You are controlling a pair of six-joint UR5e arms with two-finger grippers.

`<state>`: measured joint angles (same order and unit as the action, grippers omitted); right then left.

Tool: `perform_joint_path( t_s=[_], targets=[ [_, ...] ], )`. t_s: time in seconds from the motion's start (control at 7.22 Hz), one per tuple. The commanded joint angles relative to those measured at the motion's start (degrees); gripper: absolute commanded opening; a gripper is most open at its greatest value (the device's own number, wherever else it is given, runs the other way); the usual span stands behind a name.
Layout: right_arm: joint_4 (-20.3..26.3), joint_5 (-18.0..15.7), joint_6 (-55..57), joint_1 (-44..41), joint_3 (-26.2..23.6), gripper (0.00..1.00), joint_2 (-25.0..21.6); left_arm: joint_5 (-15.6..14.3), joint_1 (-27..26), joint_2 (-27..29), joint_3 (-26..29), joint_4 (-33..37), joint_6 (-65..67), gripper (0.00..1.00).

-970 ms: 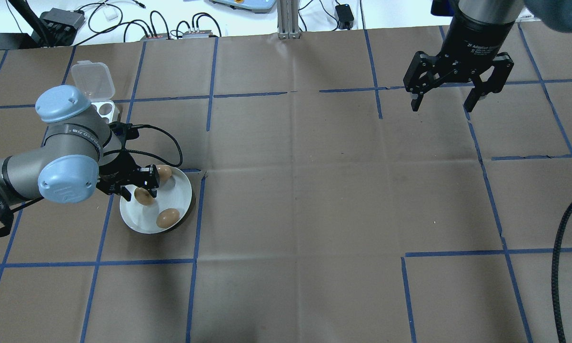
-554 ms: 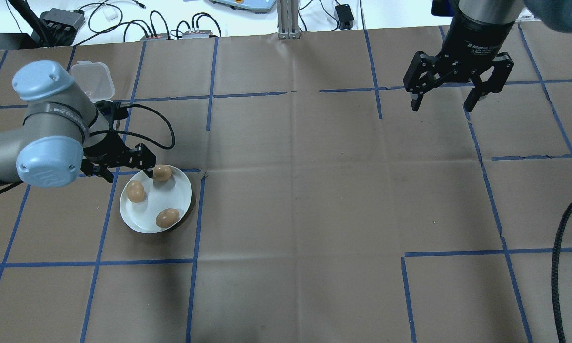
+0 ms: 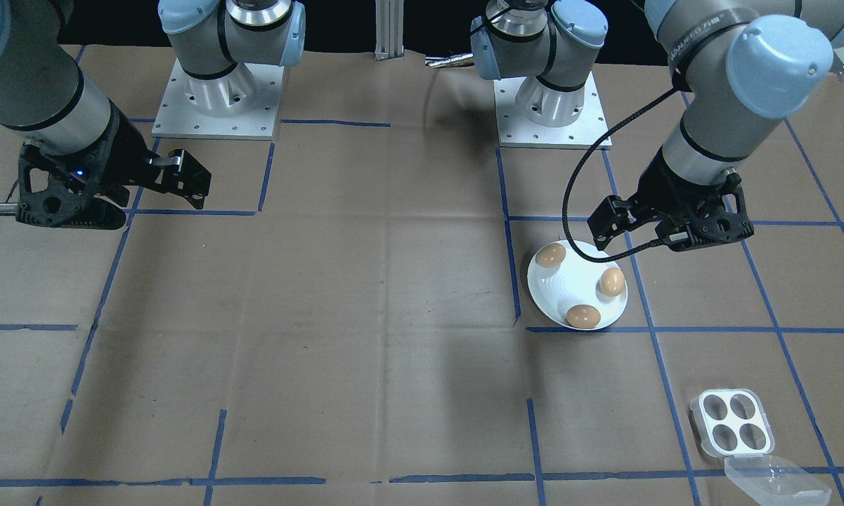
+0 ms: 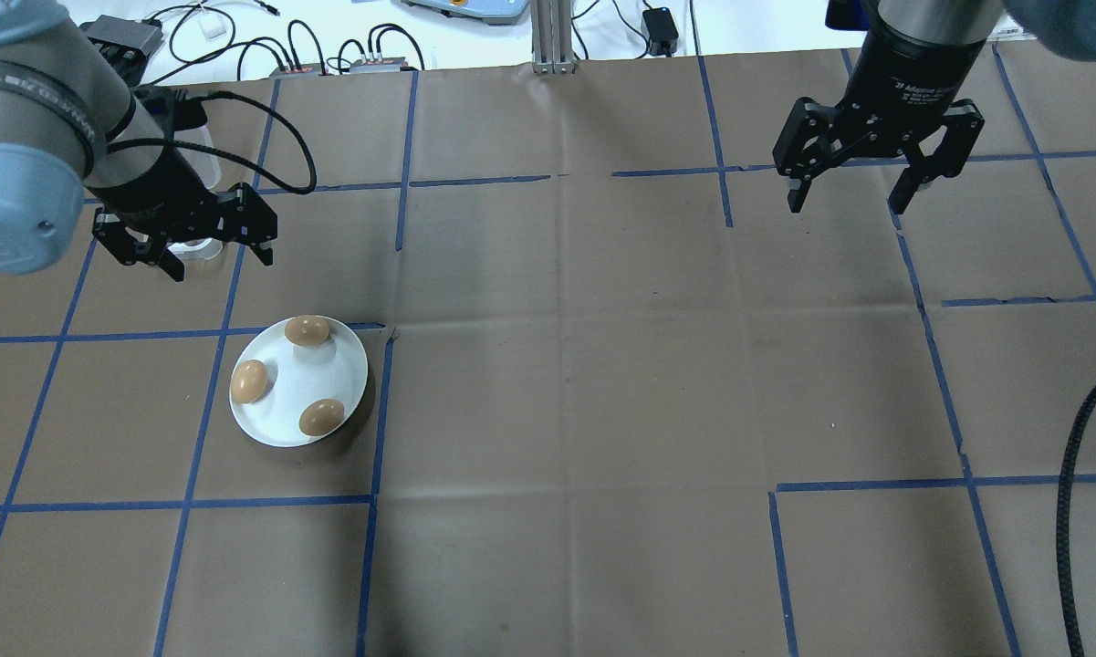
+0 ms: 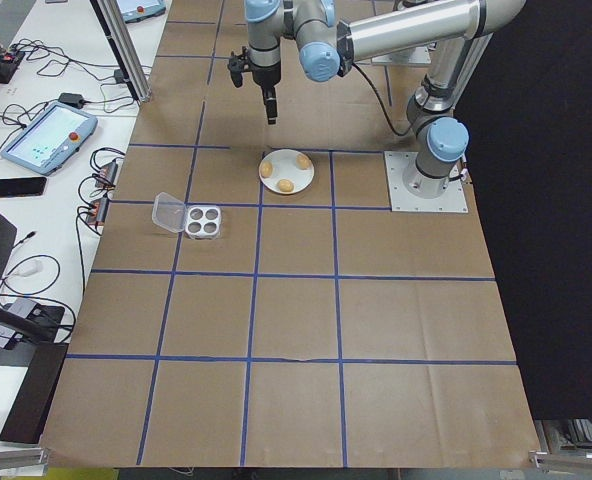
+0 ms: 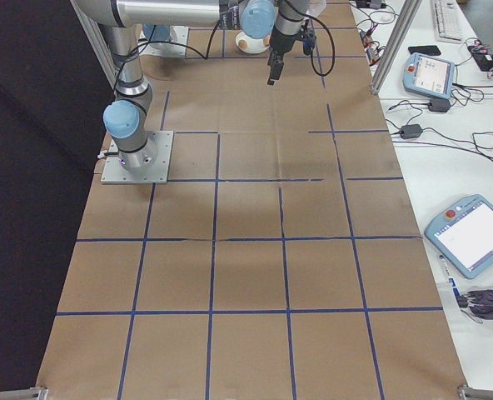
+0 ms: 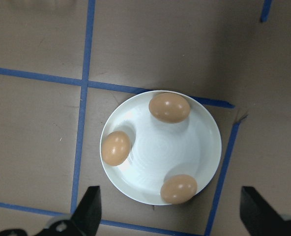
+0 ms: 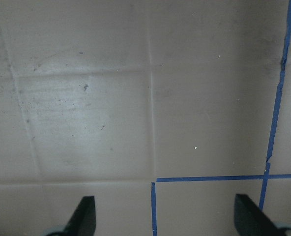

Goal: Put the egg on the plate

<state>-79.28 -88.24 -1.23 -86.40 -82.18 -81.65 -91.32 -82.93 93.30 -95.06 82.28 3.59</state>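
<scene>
Resting on white plate (image 4: 278, 431): three brown eggs (image 4: 249, 381), spaced along rim. Left gripper (image 4: 199, 239) rising above plate, jaws spread, nothing carried. Right gripper (image 4: 876, 178) parked well apart, fingers wide, empty. Tray wells seen vacant. Placement step judged complete; no further egg visible, so only retreat clear of plate judged needed.

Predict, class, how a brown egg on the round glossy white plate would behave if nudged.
It would probably roll: each brown egg is rounded and lies on its side. The round glossy white plate looks slick, so it may slide too. The shallow rim might not stop it.
</scene>
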Motion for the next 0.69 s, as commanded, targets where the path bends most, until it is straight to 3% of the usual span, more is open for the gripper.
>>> perform_joint_path(
  t_s=[0.0, 0.28, 0.55],
  targets=[
    [0.0, 0.0, 0.0, 0.0, 0.0, 1.0, 0.0, 0.1, -5.7, 0.0, 5.2, 6.3, 6.4, 1.0],
    [0.0, 0.0, 0.0, 0.0, 0.0, 1.0, 0.0, 0.1, -9.3, -1.0, 5.2, 6.6, 8.4, 1.0],
    [0.0, 0.0, 0.0, 0.0, 0.0, 1.0, 0.0, 0.0, -9.3, -2.4, 5.3, 6.7, 7.4, 1.0]
  ],
)
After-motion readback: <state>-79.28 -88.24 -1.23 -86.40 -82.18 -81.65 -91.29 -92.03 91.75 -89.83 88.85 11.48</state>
